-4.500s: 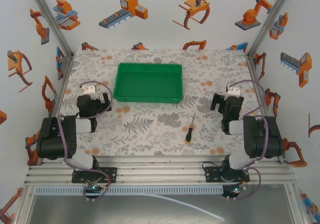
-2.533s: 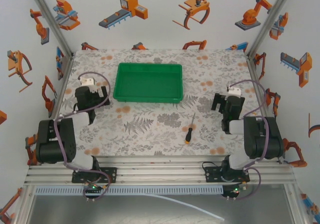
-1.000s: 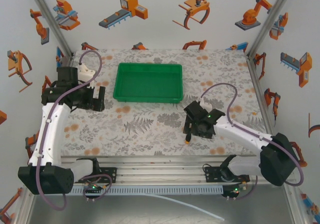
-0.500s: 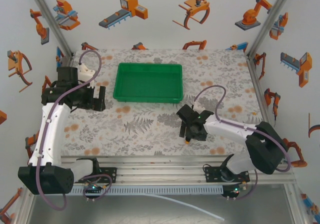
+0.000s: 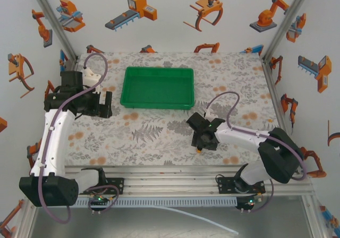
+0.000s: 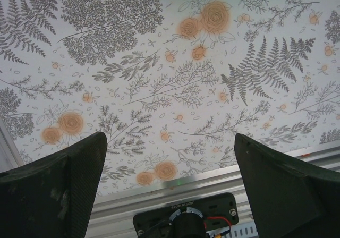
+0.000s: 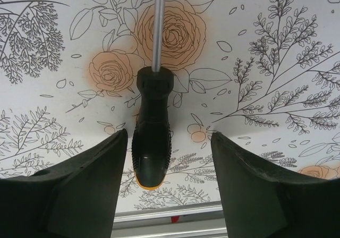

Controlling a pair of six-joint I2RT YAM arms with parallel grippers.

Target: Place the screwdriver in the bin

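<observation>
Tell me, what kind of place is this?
Probably a robot test booth: a left arm and right arm bolted to a metal frame, walls printed with cartoon robots, and a table holding a green bin and a screwdriver.

Left arm [image 5: 53, 137]: white link shells are alternating with black joint housings; a mauve cable [image 5: 96, 56] is looping out at the wrist and running down the link.
Right arm [image 5: 239, 137]: it is showing the same white-and-black build, with a mauve cable arching above it.
Left gripper [image 5: 101, 104]: black body, with a small white block sitting behind it.
Right gripper [image 5: 204, 137]: black throughout.
Left fingers [image 6: 53, 190] and right fingers [image 7: 69, 190]: matte black, broad and round-edged, showing faint scuffs.
Bases [image 5: 98, 185]: black mounts, with small red lights glowing just below.
</observation>
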